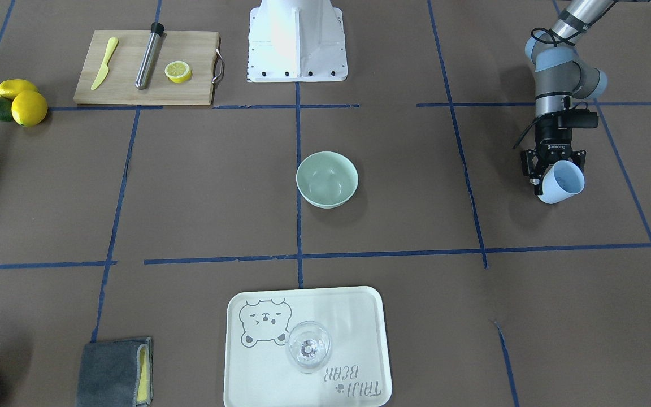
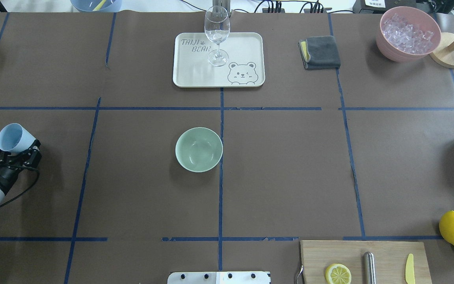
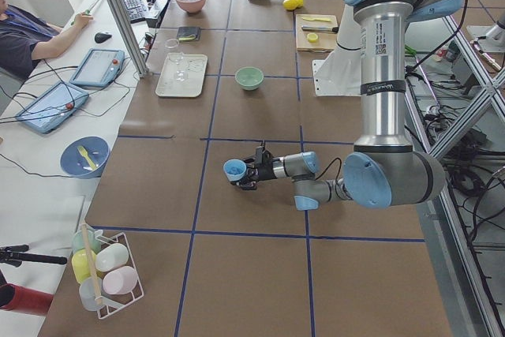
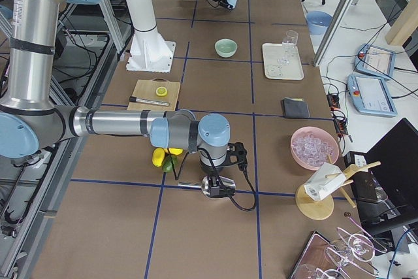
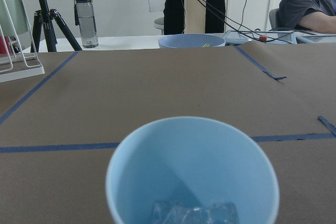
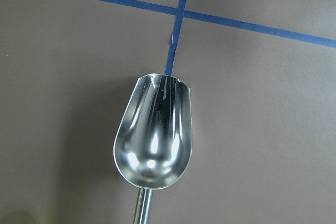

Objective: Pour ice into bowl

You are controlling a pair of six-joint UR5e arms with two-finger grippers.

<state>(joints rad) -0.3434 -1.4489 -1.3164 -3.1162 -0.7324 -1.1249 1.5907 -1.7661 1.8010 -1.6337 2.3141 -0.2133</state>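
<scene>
Left gripper [image 1: 554, 175] clamps blue cup [image 1: 561, 182], mouth tilted up, likely to hold the ice [image 5: 193, 214] inside; bowl [image 1: 326, 179] sits mid-table, well apart, apparently empty. Right gripper [image 4: 220, 178] at scoop [image 6: 153, 137]: holding or not, cannot tell

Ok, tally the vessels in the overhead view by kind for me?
Bowls: 3 (mint-green bowl, pink bowl, blue bowl)
Cups: 1 (blue cup)
Glasses: 1 (wine glass)
Total: 5
</scene>
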